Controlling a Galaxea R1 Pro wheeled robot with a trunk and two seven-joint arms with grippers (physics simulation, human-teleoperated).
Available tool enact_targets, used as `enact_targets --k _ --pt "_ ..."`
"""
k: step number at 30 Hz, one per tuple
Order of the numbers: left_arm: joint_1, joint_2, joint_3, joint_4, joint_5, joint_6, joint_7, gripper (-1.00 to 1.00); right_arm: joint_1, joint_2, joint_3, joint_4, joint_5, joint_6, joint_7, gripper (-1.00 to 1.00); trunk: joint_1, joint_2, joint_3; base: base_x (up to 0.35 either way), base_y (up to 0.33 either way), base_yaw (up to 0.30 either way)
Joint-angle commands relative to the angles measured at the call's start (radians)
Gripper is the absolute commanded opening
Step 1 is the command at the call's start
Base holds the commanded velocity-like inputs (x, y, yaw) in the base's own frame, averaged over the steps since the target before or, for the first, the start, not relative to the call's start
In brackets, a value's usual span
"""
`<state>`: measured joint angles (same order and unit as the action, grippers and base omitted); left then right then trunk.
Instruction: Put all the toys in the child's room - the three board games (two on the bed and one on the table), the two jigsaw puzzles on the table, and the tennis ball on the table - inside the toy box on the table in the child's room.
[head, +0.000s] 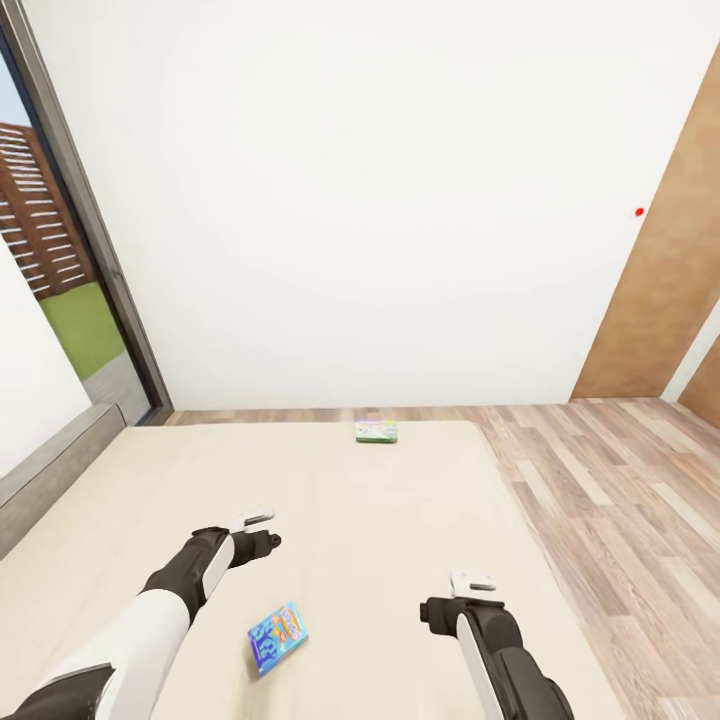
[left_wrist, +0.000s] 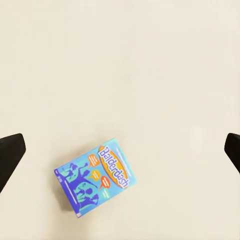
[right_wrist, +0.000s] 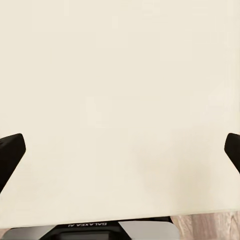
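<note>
From the head view we see the blue board game flat on the bed, between our two arms and nearer the left gripper. A green-edged board game lies well apart at the mattress's far edge. The right gripper hangs over bare mattress. Around the bed are a white wall, wood plank floor and a dark-framed window.

In the left wrist view the blue game lies below the spread fingers, untouched; they hold nothing.

In the right wrist view our fingers stand equally wide and empty above the beige mattress.
</note>
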<state>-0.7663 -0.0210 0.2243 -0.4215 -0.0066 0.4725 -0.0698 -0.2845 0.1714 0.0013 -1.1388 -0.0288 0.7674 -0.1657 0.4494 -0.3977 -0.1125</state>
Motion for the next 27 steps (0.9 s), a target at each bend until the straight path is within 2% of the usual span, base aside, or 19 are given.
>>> enact_targets --k 1,13,16,20,24,27 --pt "-0.001 -0.001 0.006 -0.002 -0.001 0.006 -0.004 1.0 -0.001 0.0 0.0 0.001 -0.003 0.004 -0.005 1.0 0.001 -0.002 -0.004 0.0 0.0 0.0" --pt "-0.001 -0.006 0.006 -0.002 -0.001 0.006 -0.004 1.0 -0.003 0.0 -0.006 0.019 -0.005 0.008 -0.003 1.0 0.001 -0.002 -0.023 0.0 0.0 -0.03" --pt "-0.001 -0.006 0.006 -0.002 -0.001 0.006 -0.004 1.0 -0.018 0.0 -0.006 0.013 -0.007 0.014 -0.003 1.0 0.001 -0.002 -0.028 0.0 0.0 -0.005" --pt "-0.001 -0.006 0.006 -0.002 -0.001 0.005 -0.004 1.0 -0.07 0.003 -0.006 0.011 -0.038 0.05 -0.003 1.0 0.001 -0.002 -0.034 0.0 0.0 -0.002" --pt "-0.001 -0.004 0.006 -0.002 -0.002 -0.001 -0.004 1.0 -0.143 0.003 -0.004 0.009 -0.089 0.131 -0.007 1.0 0.001 -0.002 -0.041 0.0 0.0 0.0" --pt "-0.001 -0.005 0.006 -0.002 -0.002 -0.002 -0.004 1.0 -0.172 0.003 -0.003 -0.006 -0.103 0.19 -0.006 1.0 0.001 -0.002 -0.046 0.0 0.0 0.0"
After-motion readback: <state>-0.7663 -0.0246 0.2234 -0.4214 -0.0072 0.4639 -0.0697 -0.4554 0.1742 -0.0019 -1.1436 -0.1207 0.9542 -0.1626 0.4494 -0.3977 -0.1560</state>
